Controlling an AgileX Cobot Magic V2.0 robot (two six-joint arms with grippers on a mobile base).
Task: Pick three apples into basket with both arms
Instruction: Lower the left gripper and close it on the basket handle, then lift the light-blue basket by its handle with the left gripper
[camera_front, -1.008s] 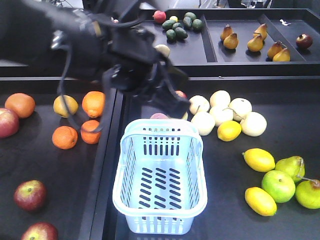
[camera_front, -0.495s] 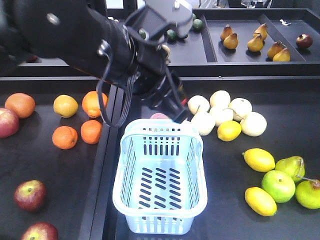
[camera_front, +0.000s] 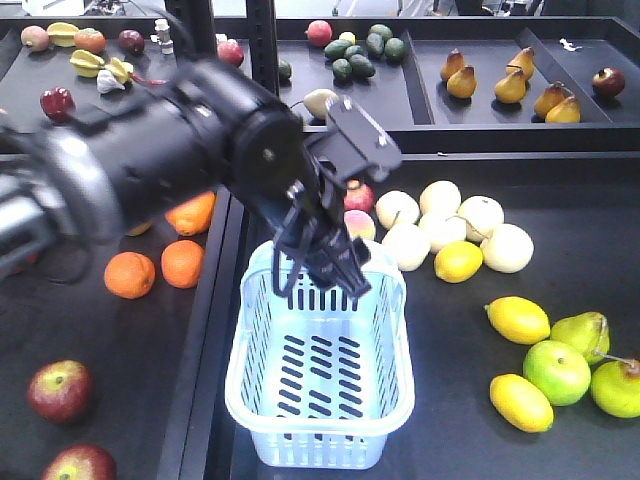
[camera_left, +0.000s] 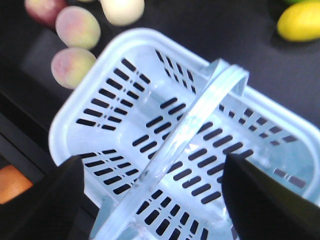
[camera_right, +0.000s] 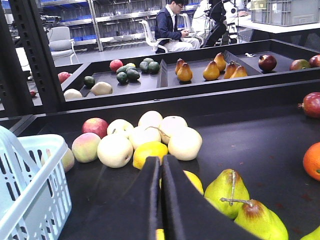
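Pale-blue plastic basket (camera_front: 258, 335), slotted walls

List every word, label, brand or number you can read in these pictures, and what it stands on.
No text can be read anywhere.
Pale-blue slotted plastic basket: no print.
Black angular left arm: no legible marking.
Grey plastic crate in the background: too small and blurred to tell.

Front view: I find bright, even light from overhead, with short, soft shadows. The left arm (camera_front: 200, 150) is smeared by motion blur, worst toward nine o'clock. Glare whitens the basket (camera_front: 320, 432) rim at six o'clock. Left wrist view: soft throughout, with the pale fruits (camera_left: 77, 27) at eleven o'clock unfocused. Right wrist view: sharp and well lit.
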